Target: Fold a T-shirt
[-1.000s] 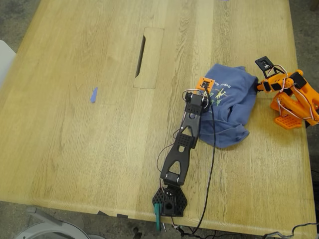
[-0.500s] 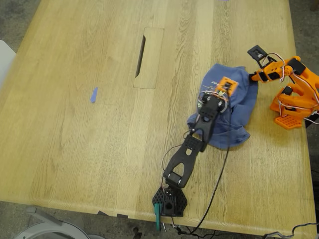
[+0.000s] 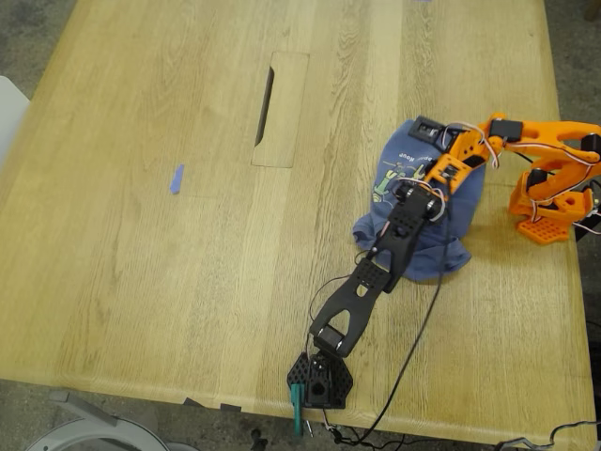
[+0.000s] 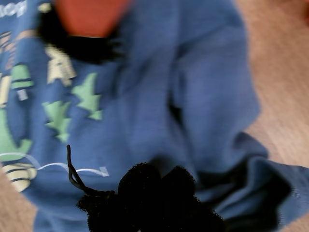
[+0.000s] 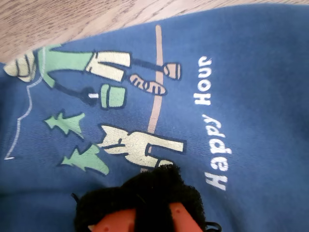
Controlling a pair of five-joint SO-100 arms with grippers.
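Observation:
The blue-purple T-shirt (image 3: 455,230) lies bunched on the wooden table (image 3: 169,282) towards the exterior view's right, its cartoon print (image 3: 383,183) facing up. My first gripper (image 3: 434,178), on the black arm, hovers over the middle of the shirt. In the blurred first wrist view its black pads (image 4: 140,188) sit close together over the cloth (image 4: 207,96), and their grip is hidden. My second gripper (image 3: 434,150), on the orange arm, reaches in just beyond it. Its fuzzy pads (image 5: 145,191) are shut above the print and the "Happy Hour" lettering (image 5: 215,125).
A tiny blue tape scrap (image 3: 176,178) lies far off at the exterior view's left. A dark slot (image 3: 266,105) sits in an inset panel at the table's middle. The orange arm's base (image 3: 549,202) stands at the exterior view's right edge, the black base (image 3: 319,381) at the near edge, trailing cables.
The black arm swung towards the exterior view's right across the shirt. The orange arm reached from the shirt's right edge out over it. The shirt stayed nearly as it was, with a lobe uncovered at its lower left.

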